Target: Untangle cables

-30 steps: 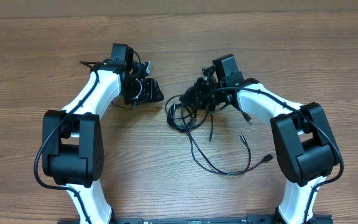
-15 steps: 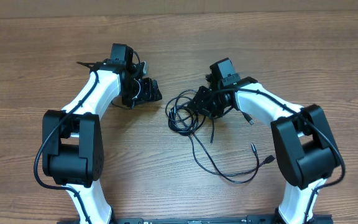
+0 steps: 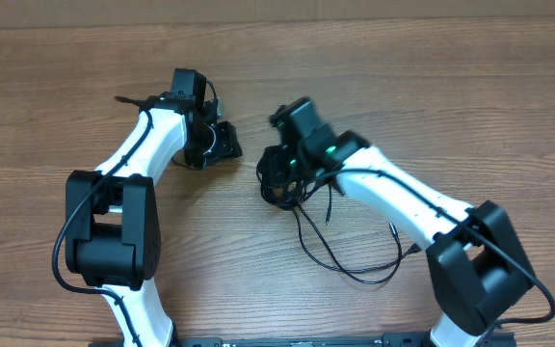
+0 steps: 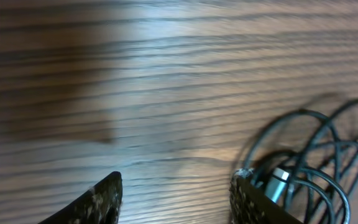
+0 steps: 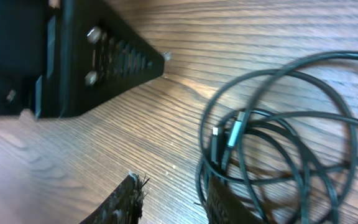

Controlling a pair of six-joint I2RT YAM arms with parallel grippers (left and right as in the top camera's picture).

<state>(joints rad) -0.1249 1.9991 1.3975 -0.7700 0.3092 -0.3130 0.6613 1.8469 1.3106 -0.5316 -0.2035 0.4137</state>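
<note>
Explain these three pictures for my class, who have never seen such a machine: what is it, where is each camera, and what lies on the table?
Two white-and-black robot arms, the left arm and the right arm, work at a wooden table. One picture looks down from above. The other two come from a camera on each wrist, so each shows that arm's own dark fingertips at the bottom edge. On the table lies a tangle of thin black cables, with loose strands trailing away from it. The left wrist view shows a silver plug among the loops. Both arms' jaws stand open beside the tangle, with bare wood between them. Nothing is held.
</note>
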